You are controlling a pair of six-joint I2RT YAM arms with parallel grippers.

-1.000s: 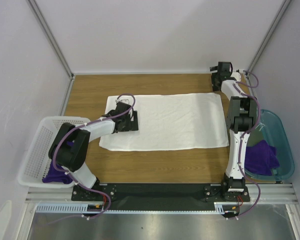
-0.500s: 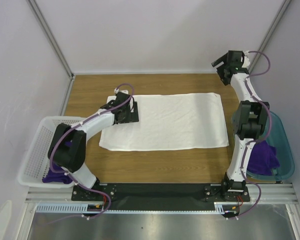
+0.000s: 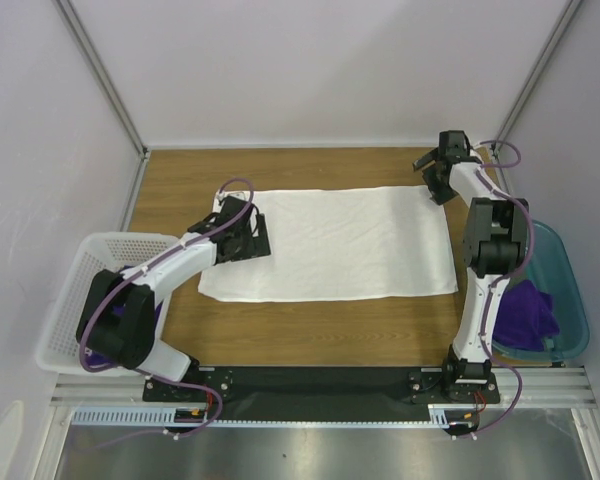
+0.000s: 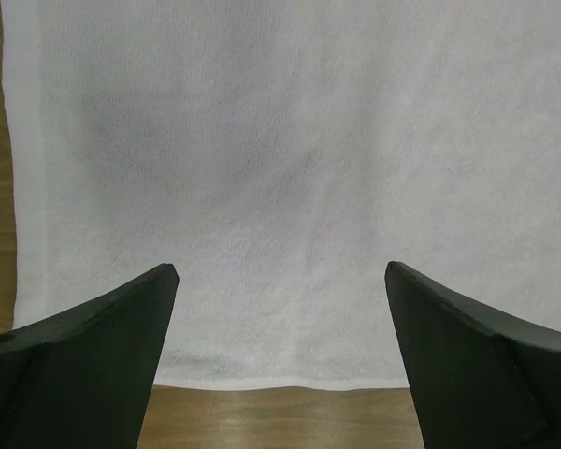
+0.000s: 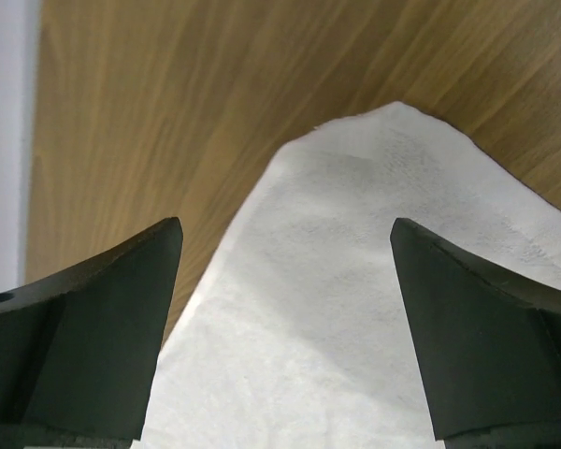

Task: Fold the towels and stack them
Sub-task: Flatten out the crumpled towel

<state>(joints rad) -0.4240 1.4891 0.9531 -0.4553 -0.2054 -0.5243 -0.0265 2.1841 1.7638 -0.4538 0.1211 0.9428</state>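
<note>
One purple towel (image 3: 526, 316) in teal bin (image 3: 568, 282), another in basket (image 3: 64, 292)

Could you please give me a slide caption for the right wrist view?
Open right end effector poised above a corner of the white towel on the wooden table.

Your left arm (image 3: 175, 262) reaches far and rightward, left gripper (image 4: 280, 271) spread wide (nothing pinched); your right arm (image 3: 485, 260) stretches far, right gripper (image 5: 285, 224) equally agape.

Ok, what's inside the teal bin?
Crumpled purple towels fill the near half of the teal bin; the right arm covers its inner edge, so anything there is hidden.
</note>
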